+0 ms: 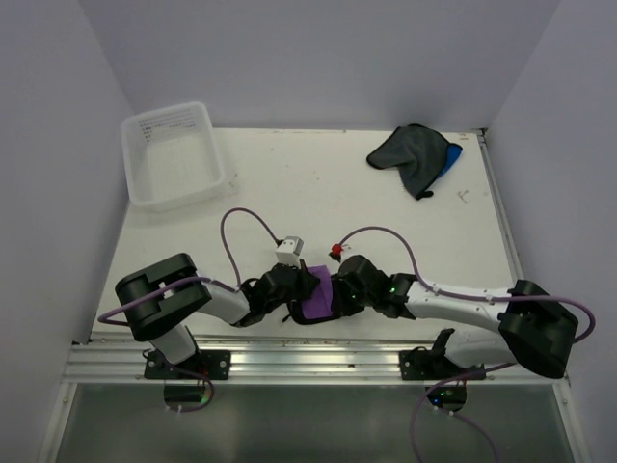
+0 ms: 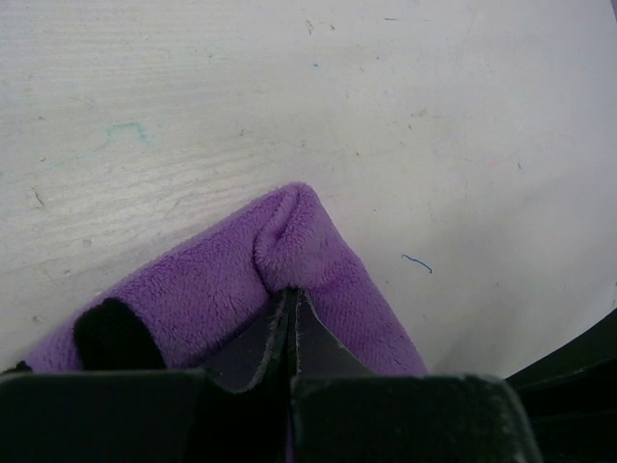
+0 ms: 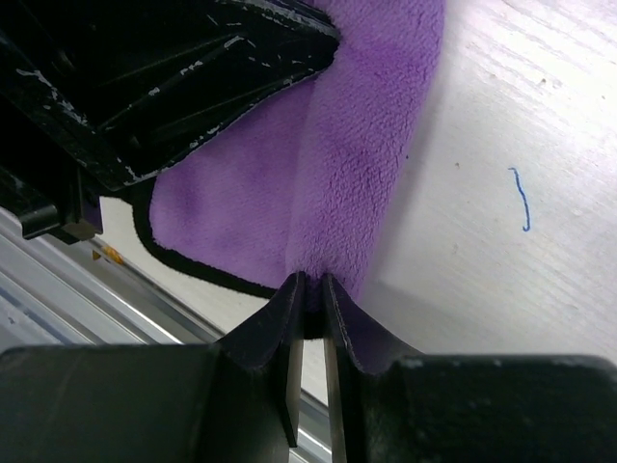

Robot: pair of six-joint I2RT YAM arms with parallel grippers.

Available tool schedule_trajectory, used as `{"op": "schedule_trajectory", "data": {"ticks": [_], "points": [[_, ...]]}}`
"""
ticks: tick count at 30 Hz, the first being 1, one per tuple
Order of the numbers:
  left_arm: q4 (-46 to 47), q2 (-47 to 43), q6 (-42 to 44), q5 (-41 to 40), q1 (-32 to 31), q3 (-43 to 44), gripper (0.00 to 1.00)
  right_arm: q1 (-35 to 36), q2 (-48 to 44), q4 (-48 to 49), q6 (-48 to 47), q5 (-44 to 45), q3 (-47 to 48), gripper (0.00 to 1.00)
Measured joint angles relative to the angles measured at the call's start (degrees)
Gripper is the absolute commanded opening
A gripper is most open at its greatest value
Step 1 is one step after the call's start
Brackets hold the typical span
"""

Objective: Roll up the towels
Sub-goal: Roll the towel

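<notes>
At lower centre, your left hand (image 2: 292,297) and right hand (image 3: 310,287) both clench a fold of the purple towel (image 1: 316,299), likely so it rolls evenly along the bench (image 1: 318,183).

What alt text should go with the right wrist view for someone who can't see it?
The right hand pinches a raised fold of the purple towel. The left hand, black and scuffed, holds the same towel at upper left, and the white table shows to the right.
</notes>
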Motion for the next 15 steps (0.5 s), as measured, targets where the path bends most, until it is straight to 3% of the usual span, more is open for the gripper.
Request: {"op": "schedule_trajectory", "data": {"ticks": [15], "points": [[-0.87,-0.5,-0.48,0.83,0.72,0.02,0.0,0.5,4.81,6.86,1.51,-1.7,-0.39,0.19]]}}
